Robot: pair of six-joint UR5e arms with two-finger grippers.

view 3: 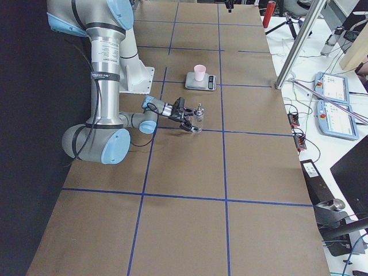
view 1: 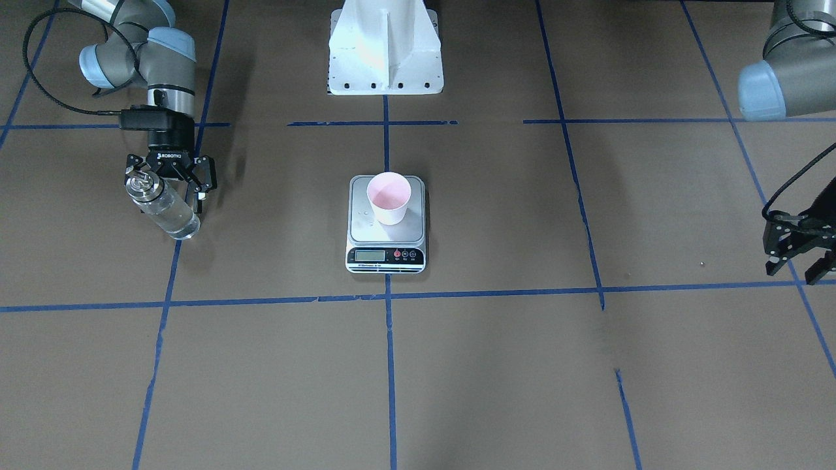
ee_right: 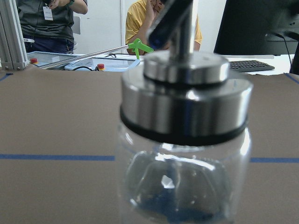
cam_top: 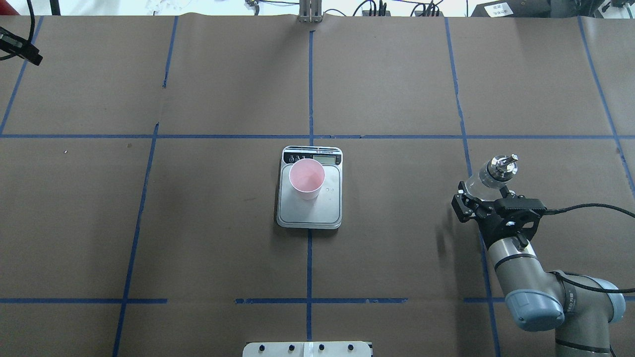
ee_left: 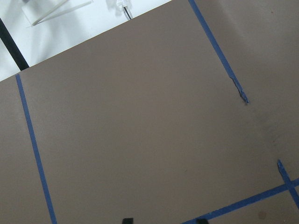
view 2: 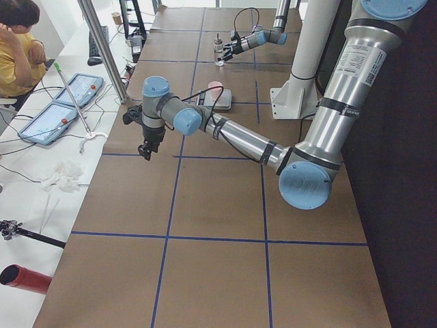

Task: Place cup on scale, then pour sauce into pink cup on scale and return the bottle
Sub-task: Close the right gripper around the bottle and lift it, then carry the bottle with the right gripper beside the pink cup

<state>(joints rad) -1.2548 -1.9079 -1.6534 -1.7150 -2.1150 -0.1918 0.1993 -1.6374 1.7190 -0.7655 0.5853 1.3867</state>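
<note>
The pale pink cup [view 1: 389,199] stands upright on the far half of the scale [view 1: 366,225], which sits mid-table; both also show from overhead as cup [cam_top: 307,178] and scale [cam_top: 310,213]. My right gripper [view 1: 170,207] is open around the clear glass bottle [view 1: 164,207], just starting to close, and the bottle stands upright on the table. The bottle's silver spout cap [cam_top: 502,167] points up, and the bottle [ee_right: 184,140] fills the right wrist view. No sauce can be made out inside. My left gripper [view 1: 795,271] is open and empty, far from the scale.
The white robot pedestal [view 1: 385,52] stands behind the scale. A few small drops [cam_top: 331,191] lie on the scale plate. Blue tape lines grid the brown table. An operator [view 2: 17,41] and tablets [view 3: 333,86] are beyond the table's far edge.
</note>
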